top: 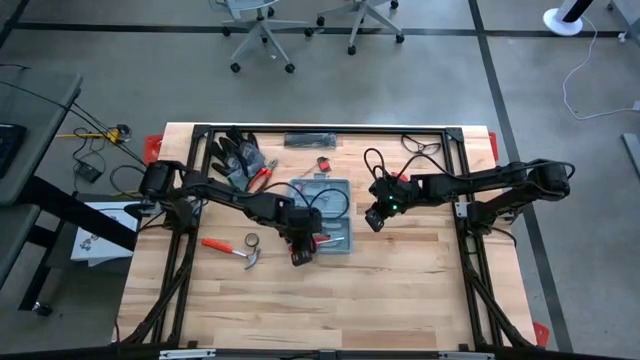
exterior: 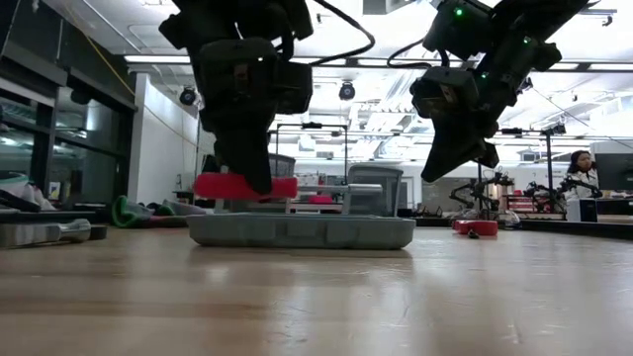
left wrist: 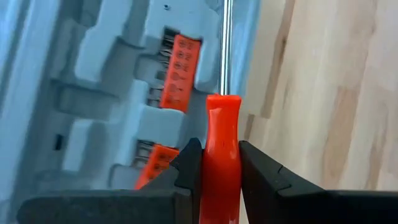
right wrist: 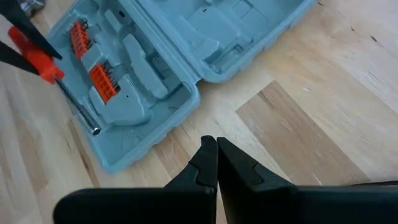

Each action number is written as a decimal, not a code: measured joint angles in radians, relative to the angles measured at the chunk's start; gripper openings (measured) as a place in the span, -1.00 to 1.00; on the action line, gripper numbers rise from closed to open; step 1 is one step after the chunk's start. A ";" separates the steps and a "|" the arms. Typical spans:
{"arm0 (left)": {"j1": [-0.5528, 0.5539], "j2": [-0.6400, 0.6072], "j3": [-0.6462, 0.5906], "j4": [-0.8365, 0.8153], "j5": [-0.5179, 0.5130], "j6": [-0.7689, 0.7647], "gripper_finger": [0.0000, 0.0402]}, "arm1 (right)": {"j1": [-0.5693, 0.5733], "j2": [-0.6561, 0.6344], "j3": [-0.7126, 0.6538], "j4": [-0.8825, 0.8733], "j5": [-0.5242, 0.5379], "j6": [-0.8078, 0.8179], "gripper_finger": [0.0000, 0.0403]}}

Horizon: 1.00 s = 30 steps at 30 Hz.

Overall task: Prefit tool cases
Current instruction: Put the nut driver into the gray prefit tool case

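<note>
My left gripper [left wrist: 219,171] is reaching across the table with its fingers [left wrist: 186,165] clamped on the red handle of a screwdriver [left wrist: 221,137], whose shaft runs straight out ahead of the fingertips along the edge of the open tool case [top: 325,210]. The low view shows the handle hanging just above the case's rim, which the overhead view hides. My right gripper [right wrist: 216,152] hovers pinched shut, the case lying just past its fingertips on the table [top: 400,290].
</note>
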 joint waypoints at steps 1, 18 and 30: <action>0.005 0.001 0.000 -0.002 0.007 0.015 -0.68 | 0.000 0.000 0.000 0.001 0.000 0.000 -1.00; 0.027 0.004 -0.019 0.007 0.037 0.115 -0.68 | 0.000 0.000 0.000 0.006 0.011 0.001 -1.00; 0.024 0.004 -0.050 0.061 0.011 0.056 -0.16 | 0.000 0.000 0.000 0.007 0.012 0.002 -1.00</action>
